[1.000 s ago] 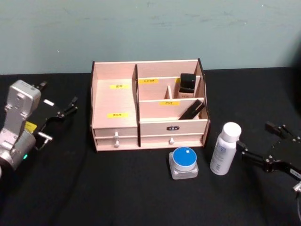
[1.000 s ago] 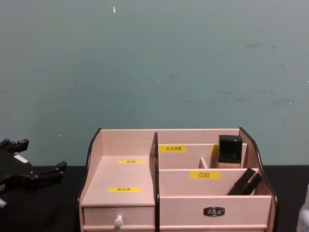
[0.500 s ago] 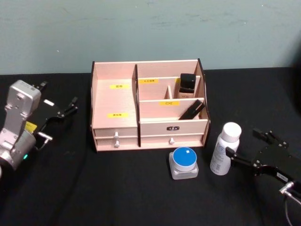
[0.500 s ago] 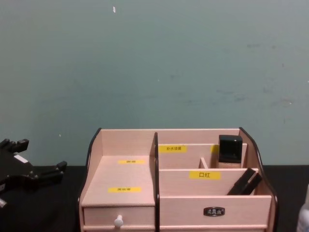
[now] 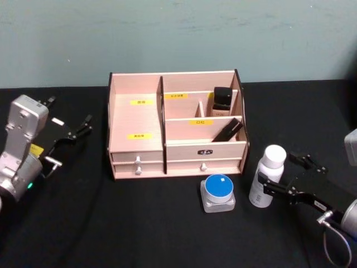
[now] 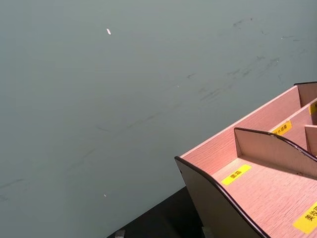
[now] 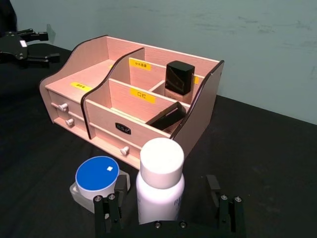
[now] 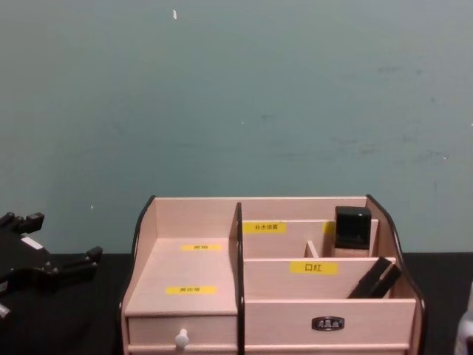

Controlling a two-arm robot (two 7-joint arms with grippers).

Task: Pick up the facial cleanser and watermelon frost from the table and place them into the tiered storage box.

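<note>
Right now the blue-lidded jar [image 5: 218,190] sits on the black counter [image 5: 139,229], just in front of the tiered storage box [image 5: 136,120]. To its right, the white bottle [image 5: 265,167] stands upright between the jaws of the right gripper [image 7: 166,213]. Those jaws are spread wide, one finger on either side of the bottle, with a gap showing on both sides, so nothing is gripped.

Inside the box, the rear right compartment holds a black-capped bottle [image 5: 222,100] standing upright. The compartment in front of it holds a slim black tube [image 5: 227,132] leaning at a slant.

Over on the left, the left gripper [image 5: 69,110] hangs beside the box, apart from it, its jaws wide open and holding nothing. The right arm reaches in low from the right edge, its gripper level with the white bottle's lower half.
</note>
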